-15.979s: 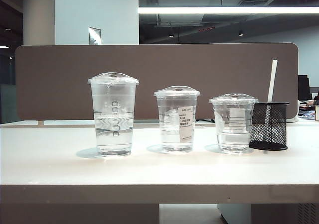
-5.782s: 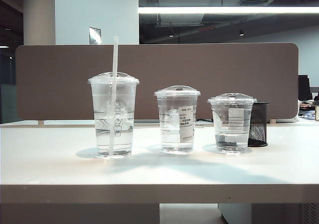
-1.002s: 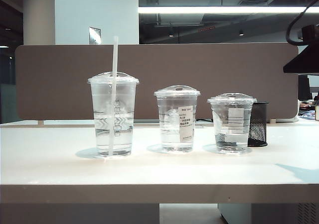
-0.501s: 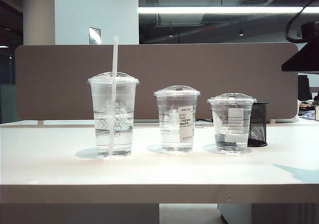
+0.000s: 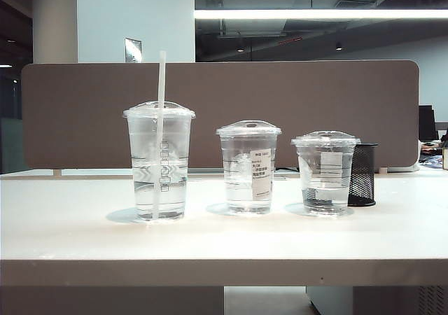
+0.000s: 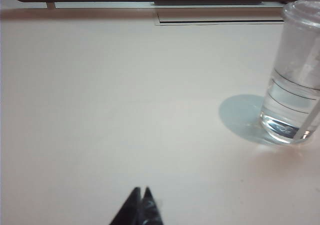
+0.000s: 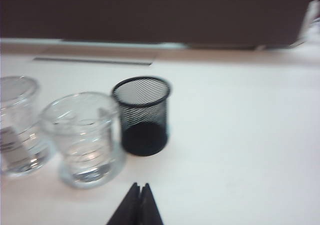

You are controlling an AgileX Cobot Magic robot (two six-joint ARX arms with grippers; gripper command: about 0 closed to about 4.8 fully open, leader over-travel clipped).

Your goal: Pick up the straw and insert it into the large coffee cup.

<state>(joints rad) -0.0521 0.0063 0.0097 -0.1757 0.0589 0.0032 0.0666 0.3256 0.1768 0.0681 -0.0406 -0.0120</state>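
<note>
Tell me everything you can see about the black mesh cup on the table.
The black mesh cup is a small round holder of dark wire mesh with a solid rim and a darker base. It stands upright and empty on the white table, at the far right of the cup row. From the front it sits partly behind the shortest clear cup; whether they touch is unclear. The right claw, shut, hangs in front of it, apart from it.
</note>
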